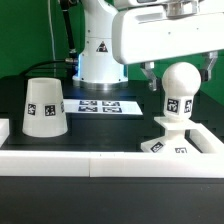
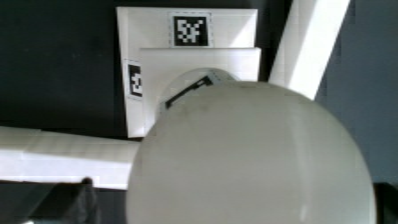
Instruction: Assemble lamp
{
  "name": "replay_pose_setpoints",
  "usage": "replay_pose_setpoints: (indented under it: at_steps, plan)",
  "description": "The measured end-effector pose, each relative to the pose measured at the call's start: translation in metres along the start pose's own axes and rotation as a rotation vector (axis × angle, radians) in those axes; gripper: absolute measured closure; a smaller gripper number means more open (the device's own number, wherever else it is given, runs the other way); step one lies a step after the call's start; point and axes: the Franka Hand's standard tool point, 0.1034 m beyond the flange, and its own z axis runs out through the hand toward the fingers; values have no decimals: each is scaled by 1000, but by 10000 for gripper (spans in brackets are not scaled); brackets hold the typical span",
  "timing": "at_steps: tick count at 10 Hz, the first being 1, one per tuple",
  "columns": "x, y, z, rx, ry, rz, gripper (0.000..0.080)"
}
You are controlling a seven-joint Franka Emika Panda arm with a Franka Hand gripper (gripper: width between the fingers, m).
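The white ball bulb [image 1: 179, 92] stands upright on the low blocky base [image 1: 168, 146] at the exterior view's right, close to the front rail. My gripper [image 1: 180, 78] is open just above the bulb, with one dark finger on each side of its top and not touching it. In the wrist view the bulb [image 2: 249, 150] fills most of the frame, with the tagged base [image 2: 187, 45] under it. One dark finger [image 2: 64, 205] shows beside the bulb with a gap between them; the other shows at the right edge. The cone shade [image 1: 45, 107] stands apart at the exterior view's left.
The marker board [image 1: 98, 104] lies flat in the middle at the back, before the robot's pedestal [image 1: 100, 55]. A long white rail [image 1: 110, 160] edges the table's front, and it also shows in the wrist view [image 2: 54, 150].
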Motion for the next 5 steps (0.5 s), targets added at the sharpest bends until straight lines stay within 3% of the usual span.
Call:
replay_pose_setpoints:
  at_steps: [1,2,5]
  plan:
    - [-1,0,1,0,-1,1,101]
    - [-2,0,2,1,-3,2,213]
    - [-2,0,2,1,-3,22,222]
